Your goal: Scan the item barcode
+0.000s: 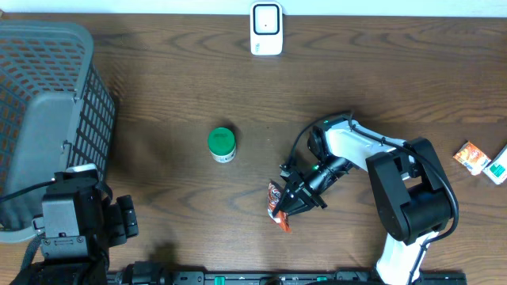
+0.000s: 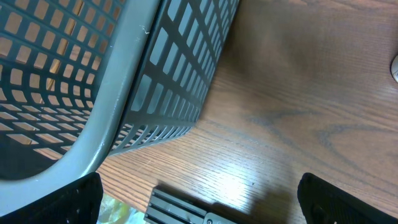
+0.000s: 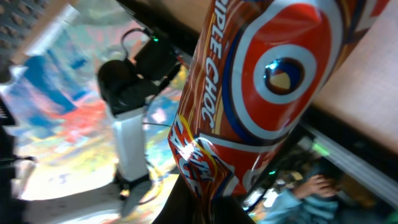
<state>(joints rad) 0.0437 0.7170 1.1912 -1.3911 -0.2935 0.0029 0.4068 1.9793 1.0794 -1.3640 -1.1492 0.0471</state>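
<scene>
A red and orange snack packet (image 1: 278, 210) is pinched at one end by my right gripper (image 1: 290, 199), just above the table's front middle. In the right wrist view the packet (image 3: 261, 93) fills the frame, printed "TRIPLE CHOC", and its crimped end sits between the shut fingers (image 3: 208, 202). No barcode shows on the visible side. The white scanner (image 1: 266, 28) stands at the back edge, far from the packet. My left gripper (image 1: 119, 222) rests at the front left beside the basket. Its fingers (image 2: 62, 199) are spread wide with nothing between them.
A grey mesh basket (image 1: 47, 95) fills the left side, and its wall (image 2: 168, 81) is close to the left gripper. A green-lidded jar (image 1: 222, 144) stands left of the packet. Two small packets (image 1: 473, 157) lie at the right edge.
</scene>
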